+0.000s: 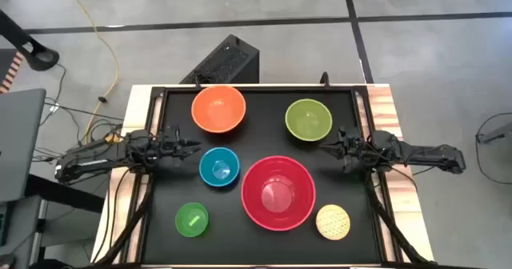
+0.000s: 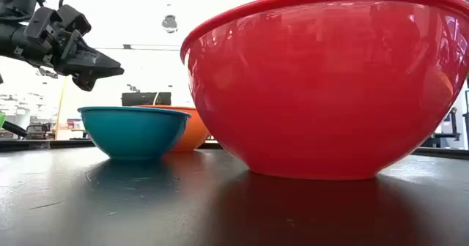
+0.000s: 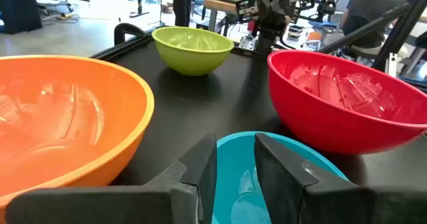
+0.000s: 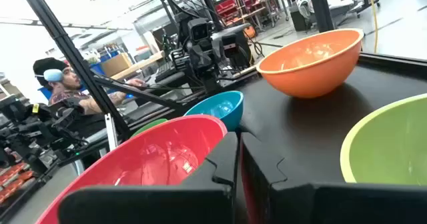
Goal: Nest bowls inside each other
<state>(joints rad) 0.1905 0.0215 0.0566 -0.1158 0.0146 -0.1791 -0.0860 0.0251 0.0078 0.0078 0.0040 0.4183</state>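
Observation:
Six bowls stand upright on their bases on the black table: orange (image 1: 218, 109) at the far left, olive-green (image 1: 309, 119) at the far right, blue (image 1: 219, 166) left of centre, large red (image 1: 278, 192) in the middle, small bright green (image 1: 191, 219) near left, and tan dotted (image 1: 333, 222) near right. None sits inside another. My left gripper (image 1: 194, 146) hovers just above and to the left of the blue bowl's rim (image 2: 132, 111), its fingers (image 3: 235, 147) a little apart and holding nothing. My right gripper (image 1: 323, 148) hangs just right of the gap between the olive-green and red bowls, fingers (image 4: 239, 141) together.
The black table has a raised frame (image 1: 256, 88) along its far edge and wooden strips (image 1: 384, 109) at its sides. The bowls stand close together. Bare table shows between the small green and red bowls and along the near edge. A seated person (image 4: 57, 81) is in the room beyond.

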